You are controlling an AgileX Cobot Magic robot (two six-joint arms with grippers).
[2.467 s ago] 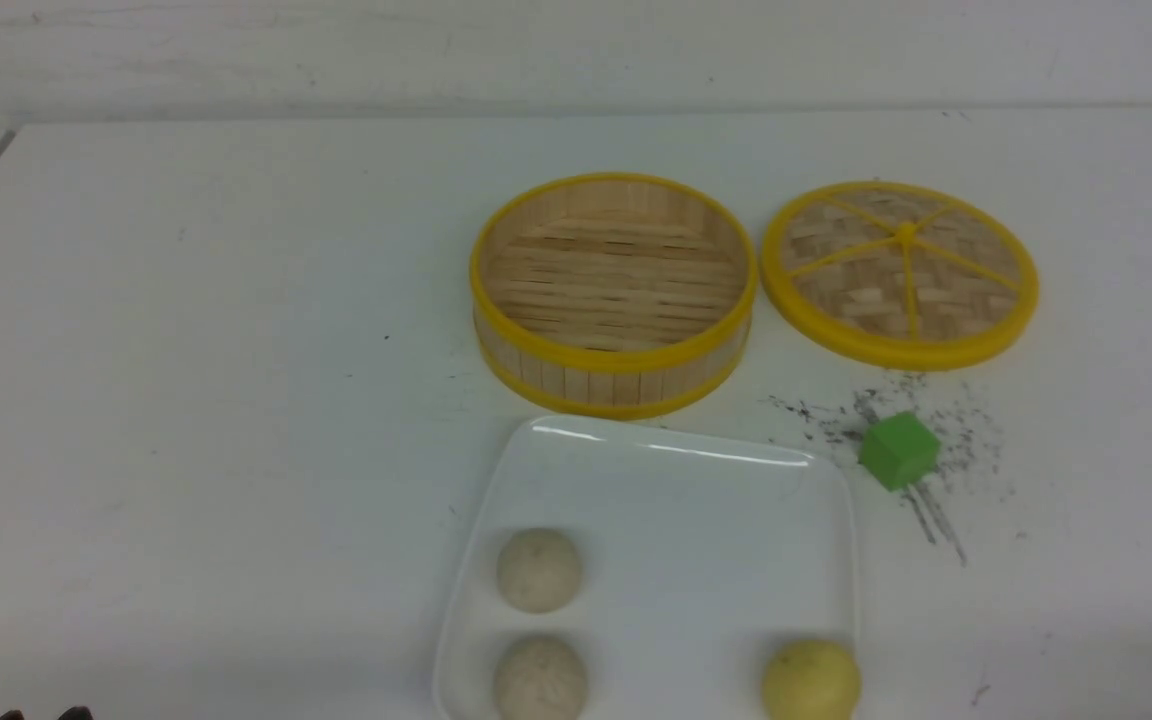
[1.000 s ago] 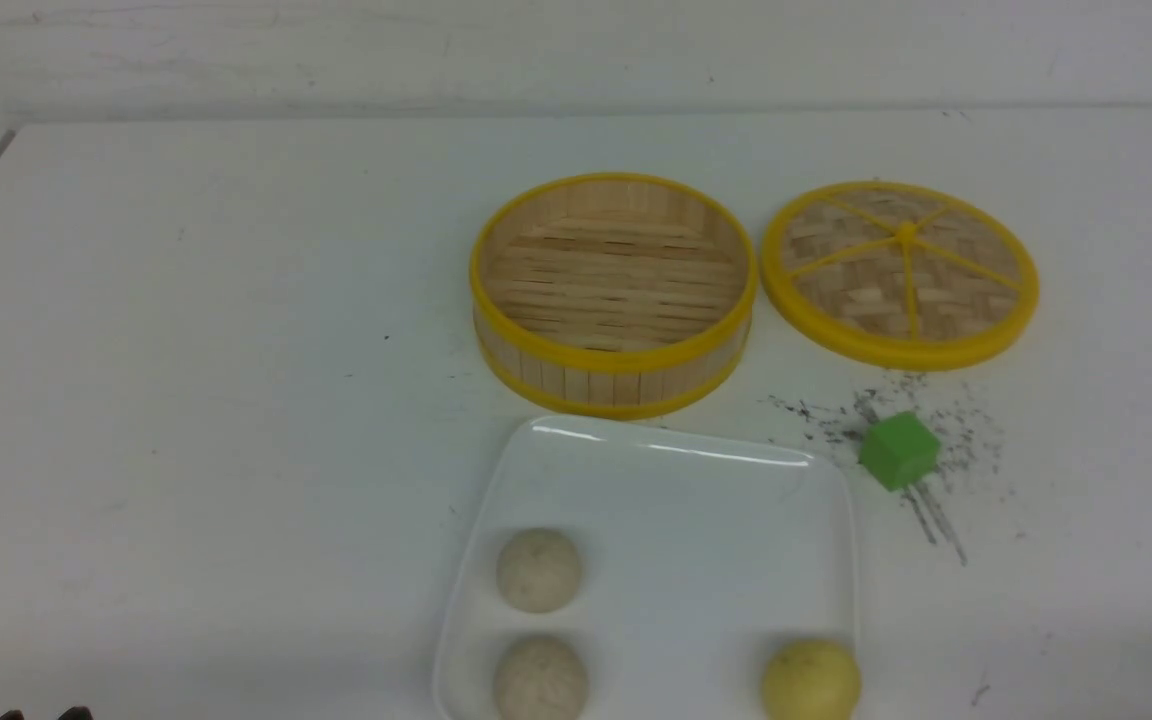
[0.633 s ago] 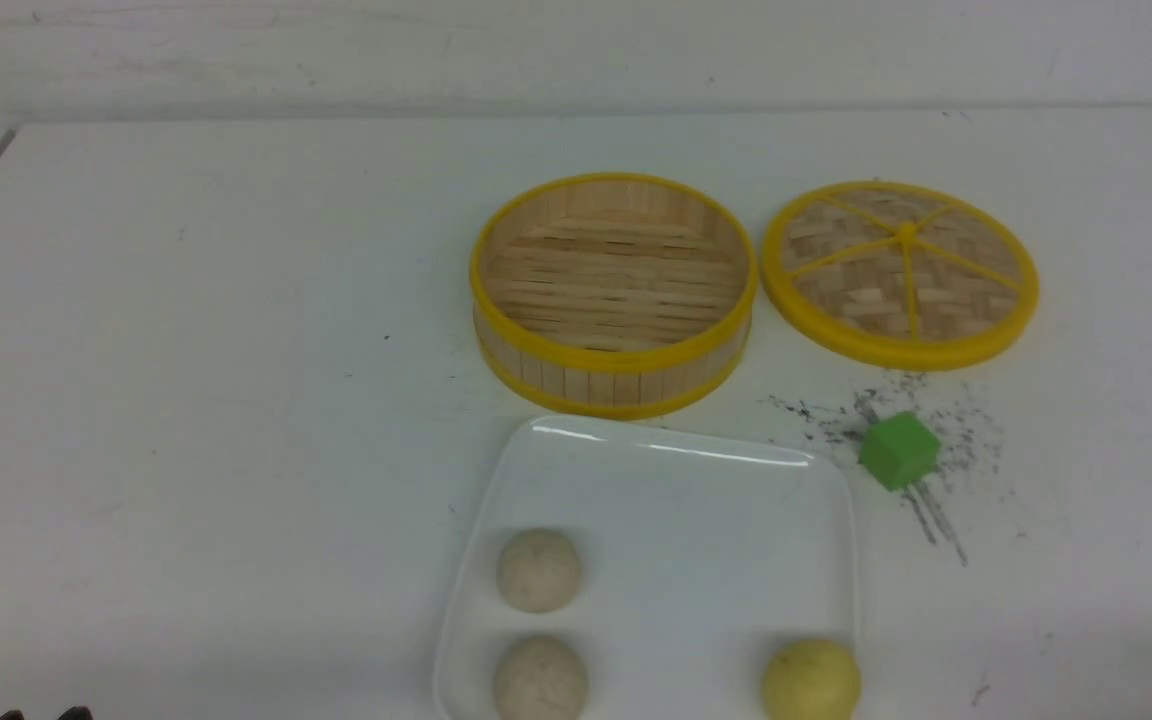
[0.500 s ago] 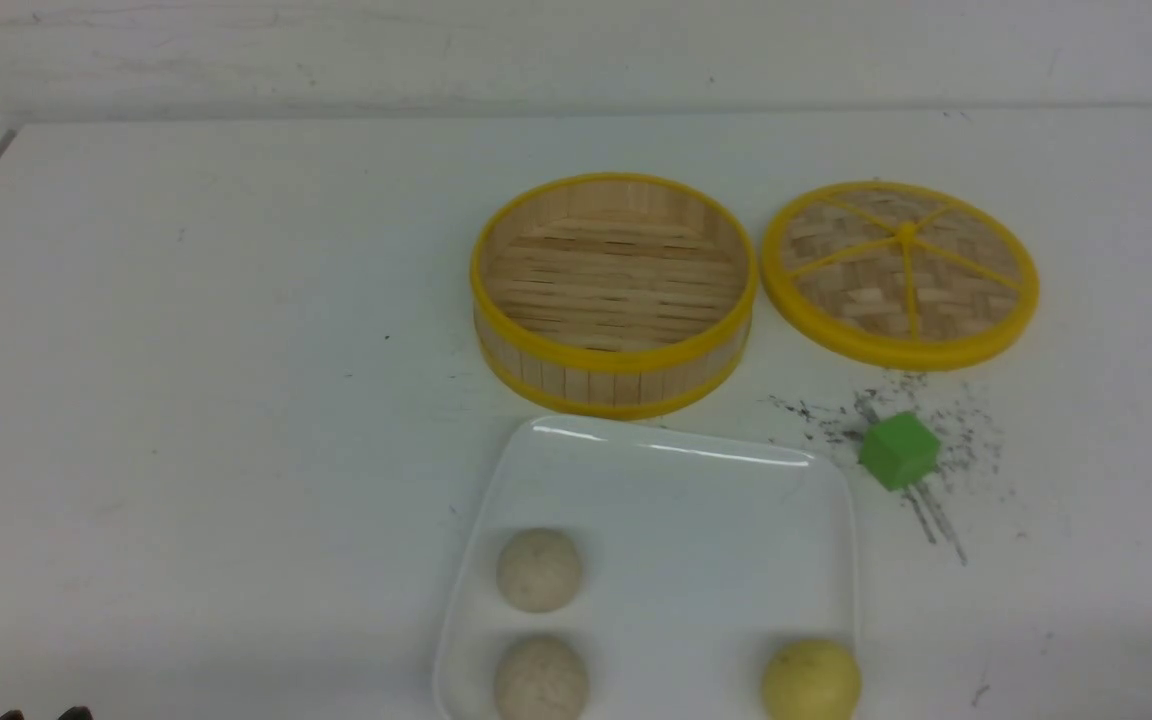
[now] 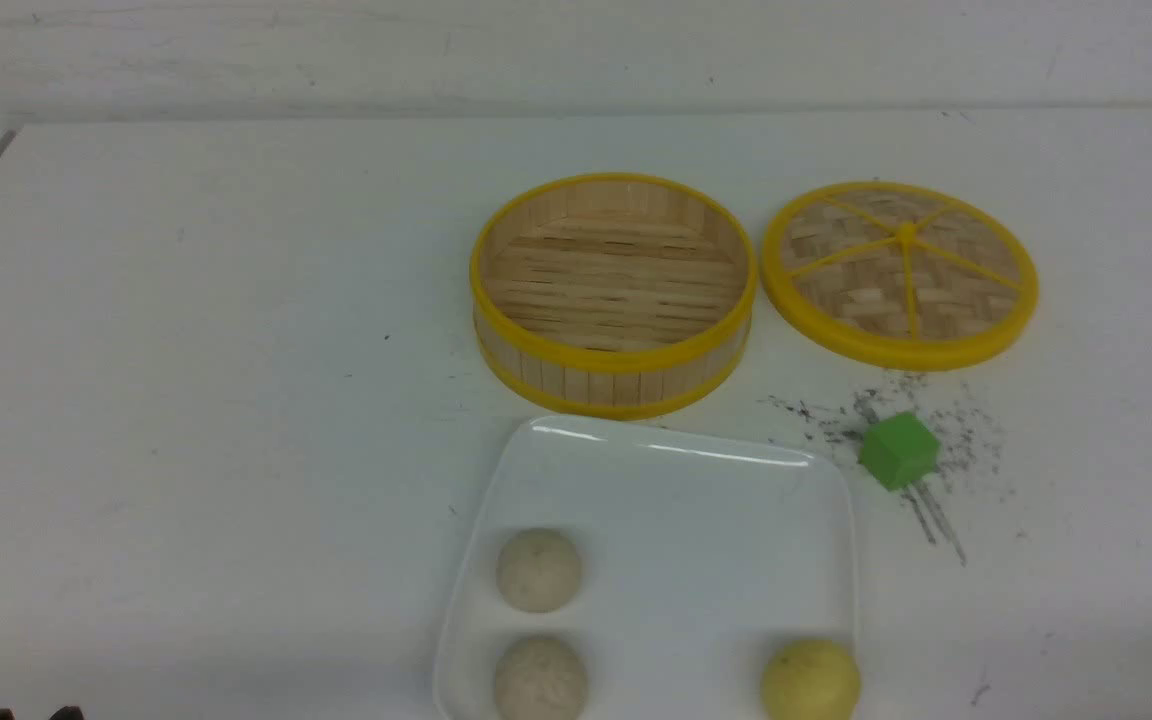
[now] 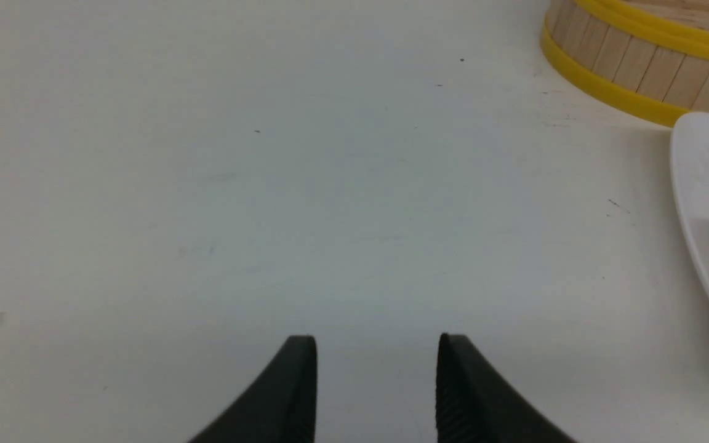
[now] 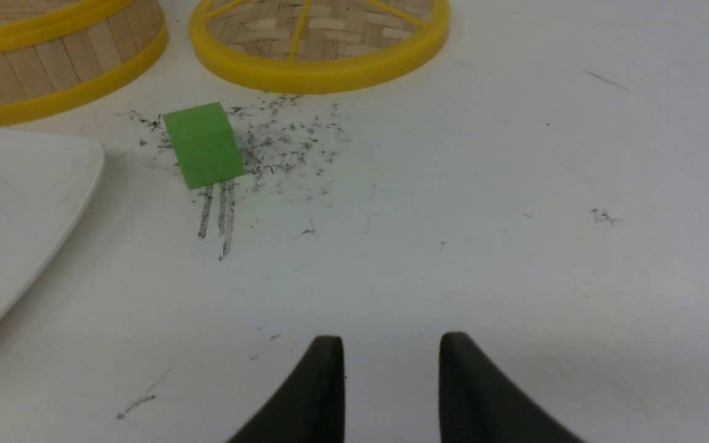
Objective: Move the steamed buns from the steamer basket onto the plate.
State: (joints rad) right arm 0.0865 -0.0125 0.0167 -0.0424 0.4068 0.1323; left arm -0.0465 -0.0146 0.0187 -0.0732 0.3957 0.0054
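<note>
The steamer basket [image 5: 614, 293] stands with only its slatted floor showing inside. In front of it lies the white plate [image 5: 681, 490]. On the plate rest two speckled off-white steamed buns [image 5: 538, 569] [image 5: 540, 679] along its left side and a pale yellow bun [image 5: 810, 680] at its near right corner. My left gripper [image 6: 377, 344] hovers open over bare table left of the plate [image 6: 696, 184], nothing between its fingers; its tips just show at the front view's bottom left [image 5: 31, 714]. My right gripper [image 7: 391, 342] is open and empty over the table right of the plate [image 7: 34, 184].
The flat woven basket lid [image 5: 900, 272] lies right of the basket. A green cube [image 5: 898, 451] sits among dark scuff marks off the plate's far right corner. The table's back edge meets a white wall.
</note>
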